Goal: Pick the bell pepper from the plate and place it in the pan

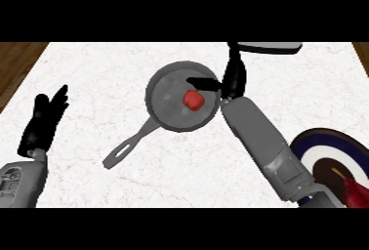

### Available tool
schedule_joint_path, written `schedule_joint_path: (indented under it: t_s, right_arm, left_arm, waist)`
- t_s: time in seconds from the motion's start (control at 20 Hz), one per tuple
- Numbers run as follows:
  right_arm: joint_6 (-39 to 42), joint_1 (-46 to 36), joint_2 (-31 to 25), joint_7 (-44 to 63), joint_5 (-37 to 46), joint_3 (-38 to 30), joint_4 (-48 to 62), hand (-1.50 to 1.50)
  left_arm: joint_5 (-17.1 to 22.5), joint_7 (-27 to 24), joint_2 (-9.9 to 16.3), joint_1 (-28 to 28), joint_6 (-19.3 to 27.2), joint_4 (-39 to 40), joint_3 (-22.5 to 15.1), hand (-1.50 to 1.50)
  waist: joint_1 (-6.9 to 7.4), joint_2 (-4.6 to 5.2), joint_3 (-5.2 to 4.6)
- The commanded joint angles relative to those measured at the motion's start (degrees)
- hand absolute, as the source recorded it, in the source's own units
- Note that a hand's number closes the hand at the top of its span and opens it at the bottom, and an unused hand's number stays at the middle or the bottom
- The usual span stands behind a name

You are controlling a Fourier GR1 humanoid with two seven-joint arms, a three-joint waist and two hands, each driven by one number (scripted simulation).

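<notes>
A red bell pepper [194, 99] lies inside the grey pan [167, 105] in the middle of the counter, right of the pan's centre. The pan's long handle [128, 145] points toward the lower left. My right hand [234, 78] is at the pan's right rim, open, fingers straight and pointing away from me, thumb reaching left over the pan just above the pepper. It holds nothing. The plate [317, 141], dark blue with a white ring, sits at the lower right, partly hidden by my right forearm. My left hand [45, 119] rests open at the left.
A flat grey object [270, 47] lies at the counter's far edge, beyond my right hand. A dark red shape [355, 193] shows at the lower right corner by the plate. Wooden floor borders the white marble counter [93, 73] on both sides.
</notes>
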Motion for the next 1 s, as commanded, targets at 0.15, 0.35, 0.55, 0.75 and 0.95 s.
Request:
schedule_joint_path:
  t_s: [0.15, 0.35, 0.55, 0.75, 0.95]
  right_arm:
    - [2.0, 3.3, -2.3, -4.6, -3.9, -3.7, -3.2, -1.50]
    - [7.3, 8.7, -7.5, -2.3, -3.6, -2.9, -10.2, -1.50]
    - [13.7, 17.4, -13.2, -0.5, -3.5, -1.2, -19.3, -1.50]
    - [17.9, 28.6, -18.7, 1.9, -4.4, 0.4, -33.6, -1.50]
    - [23.7, 35.9, -24.6, 2.6, -6.3, -2.2, -41.6, -1.50]
  left_arm:
    - [0.5, -4.2, -0.2, 8.1, 1.4, -0.9, 2.5, 0.00]
    - [0.2, -2.1, -0.2, 8.2, 1.2, -2.0, 2.4, 0.00]
    - [0.5, -0.2, 1.9, 6.9, 0.5, -1.5, 4.2, 0.00]
    - [1.4, 1.6, 2.1, 6.8, 0.3, -2.3, 5.1, 0.00]
    - [0.8, -3.3, 0.3, 10.9, 0.1, -3.0, 4.2, 0.00]
  waist:
    - [-4.95, -1.43, -0.11]
    - [-6.30, -1.87, -0.13]
    - [-6.86, -1.95, -0.14]
    - [-8.15, -2.33, -0.17]
    - [-6.66, -1.84, -0.15]
